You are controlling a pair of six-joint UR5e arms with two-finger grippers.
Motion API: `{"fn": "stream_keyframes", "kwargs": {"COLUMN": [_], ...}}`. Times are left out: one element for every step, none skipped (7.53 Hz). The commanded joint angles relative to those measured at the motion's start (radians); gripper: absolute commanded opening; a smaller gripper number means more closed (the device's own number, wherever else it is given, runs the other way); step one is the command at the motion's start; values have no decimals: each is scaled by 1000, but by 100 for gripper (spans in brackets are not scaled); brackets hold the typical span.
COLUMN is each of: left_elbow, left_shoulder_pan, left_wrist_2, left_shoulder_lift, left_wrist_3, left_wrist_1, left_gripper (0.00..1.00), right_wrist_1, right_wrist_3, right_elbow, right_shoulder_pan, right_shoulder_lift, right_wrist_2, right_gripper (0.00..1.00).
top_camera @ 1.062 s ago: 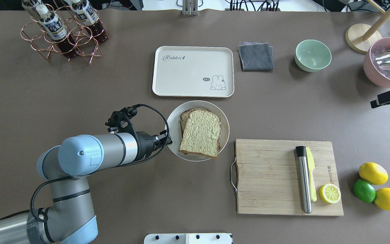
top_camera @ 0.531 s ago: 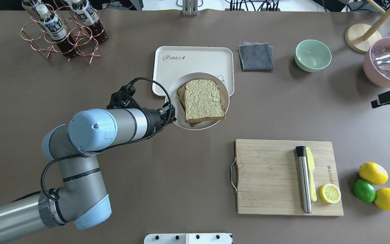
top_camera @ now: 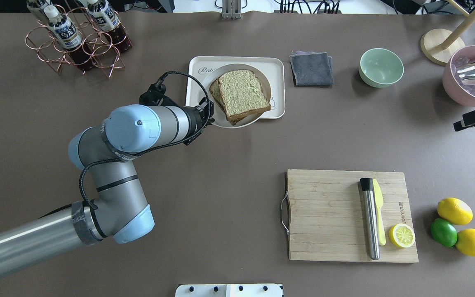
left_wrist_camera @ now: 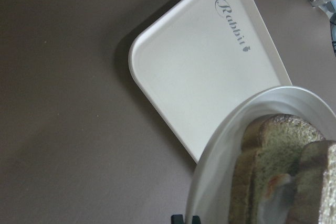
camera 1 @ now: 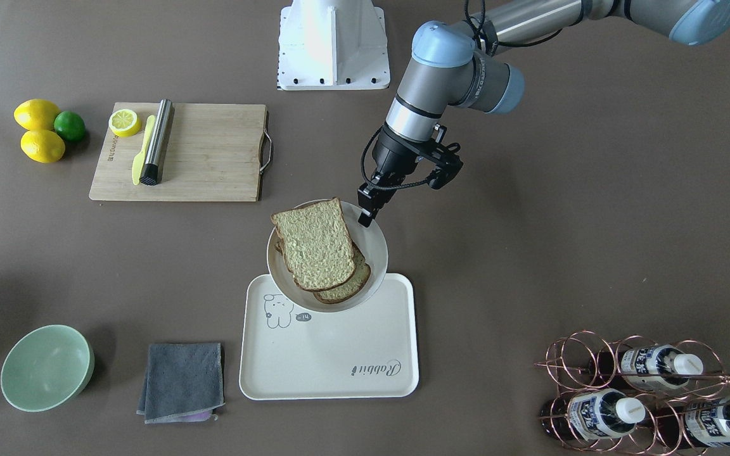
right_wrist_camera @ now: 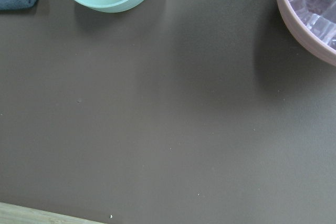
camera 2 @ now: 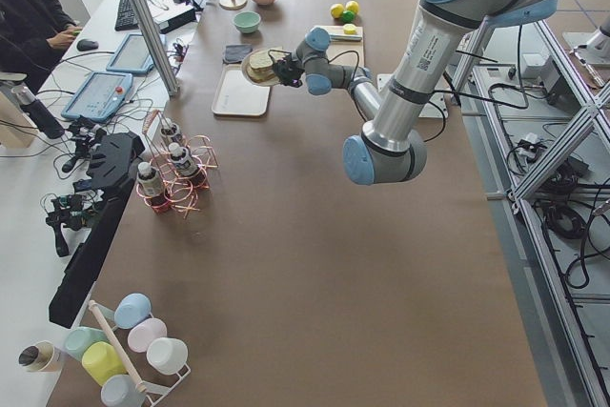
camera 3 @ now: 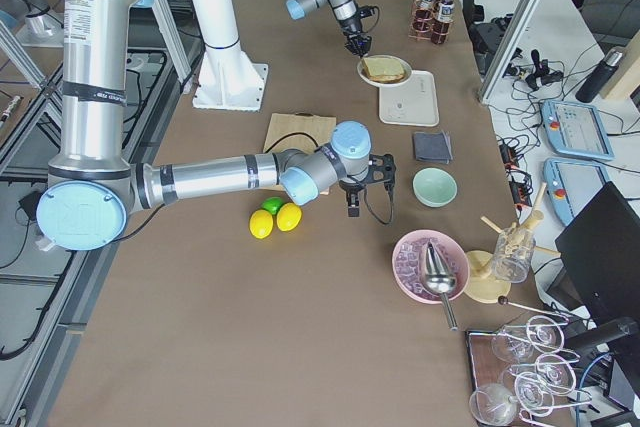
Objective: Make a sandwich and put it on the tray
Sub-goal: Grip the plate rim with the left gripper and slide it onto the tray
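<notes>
The sandwich, two speckled bread slices with brown crust, lies on a round white plate. My left gripper is shut on the plate's left rim and holds it in the air over the cream tray. In the front view the plate overlaps the tray's near edge, with the sandwich tilted on it. The left wrist view shows the tray below the plate and a pale filling between the slices. My right gripper hovers over the right part of the table, open and empty.
A grey cloth and a green bowl lie right of the tray. A wooden cutting board carries a steel tool, a yellow knife and a lemon half. Lemons and a lime sit at the right; a bottle rack stands back left; a pink bowl stands back right.
My left arm has lifted the plate with the sandwich off the table and carried it away from the robot, from in front of the tray to over it.
</notes>
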Motion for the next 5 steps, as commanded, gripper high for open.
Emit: {"fn": "stream_keyframes", "kwargs": {"left_elbow": [115, 192, 240, 258, 286], "left_shoulder_pan": [-57, -69, -72, -72, -71], "left_wrist_2": [0, 0, 0, 0, 0], "left_shoulder_lift": [-46, -103, -135, -143, -148], "left_wrist_3": [-9, -6, -1, -1, 9], "left_wrist_1": [-25, -25, -28, -28, -47], "left_gripper": [0, 0, 0, 0, 0], "right_wrist_1": [-1, -1, 0, 0, 0], "right_wrist_3": [0, 0, 0, 0, 0], "right_elbow": [-8, -11, -16, -17, -19], "right_shoulder_pan": [-1, -1, -1, -1, -1], "right_shoulder_lift": [5, 7, 10, 12, 12], "right_wrist_2": [0, 0, -1, 0, 0], "right_gripper": [99, 99, 99, 99, 99]}}
